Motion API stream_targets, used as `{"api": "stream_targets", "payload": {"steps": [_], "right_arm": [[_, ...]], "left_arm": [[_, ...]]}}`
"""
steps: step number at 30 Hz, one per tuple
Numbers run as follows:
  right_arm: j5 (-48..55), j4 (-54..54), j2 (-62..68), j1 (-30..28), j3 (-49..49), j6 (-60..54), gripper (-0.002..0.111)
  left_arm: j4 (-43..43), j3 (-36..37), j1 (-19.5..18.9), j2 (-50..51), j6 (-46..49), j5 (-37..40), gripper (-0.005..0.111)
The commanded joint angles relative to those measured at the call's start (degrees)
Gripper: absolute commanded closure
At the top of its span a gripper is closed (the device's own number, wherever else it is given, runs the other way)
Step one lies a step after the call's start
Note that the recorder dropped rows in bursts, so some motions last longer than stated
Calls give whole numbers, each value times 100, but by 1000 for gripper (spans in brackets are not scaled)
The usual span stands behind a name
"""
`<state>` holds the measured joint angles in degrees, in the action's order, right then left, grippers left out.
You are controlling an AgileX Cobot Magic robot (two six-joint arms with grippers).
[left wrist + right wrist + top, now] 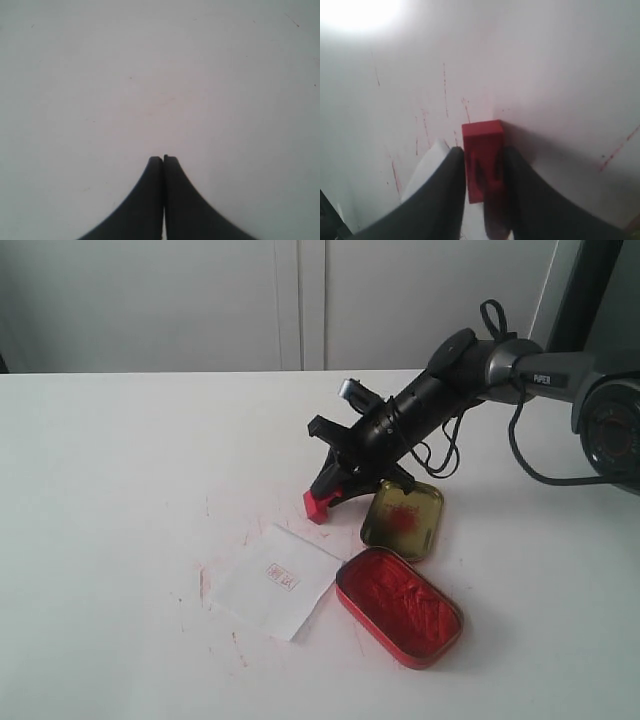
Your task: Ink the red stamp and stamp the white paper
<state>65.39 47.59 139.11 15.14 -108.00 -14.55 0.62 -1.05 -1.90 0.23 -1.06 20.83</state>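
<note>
The red stamp [317, 504] sits low at the table surface, just beyond the far corner of the white paper [275, 581]; whether it touches the table I cannot tell. The paper carries a small red square imprint. My right gripper [328, 492] reaches in from the right and is opening around the stamp. In the right wrist view the stamp [481, 137] is between both fingers of that gripper [483, 151], and a corner of the paper [426, 167] shows beside one finger. My left gripper [163, 158] is shut over bare table, holding nothing.
An open rectangular red ink tin [399, 606] lies right of the paper. Its gold lid [403, 519] lies behind it, under the right arm. Red ink streaks mark the table around the paper. The right arm's cable [520, 455] loops at the right.
</note>
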Motion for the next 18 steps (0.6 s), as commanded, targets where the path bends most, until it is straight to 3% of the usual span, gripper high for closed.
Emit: {"api": "stream_targets", "payload": {"steps": [1,6,13,18], "right_arm": [[-179,28,-111,-33,13,-74,76],[-540,-203,-314,-56,13,158,76],[-823,-1397,-659,-56,13,728,76],[-820,-1509,-826,-56,13,739,76]], "left_arm": [[-17,43,55,-23,-17,0,107],[-17,43,55,-23,-17,0,107],[-17,43,55,-23,-17,0,107],[-17,43,55,-23,-17,0,107]]}}
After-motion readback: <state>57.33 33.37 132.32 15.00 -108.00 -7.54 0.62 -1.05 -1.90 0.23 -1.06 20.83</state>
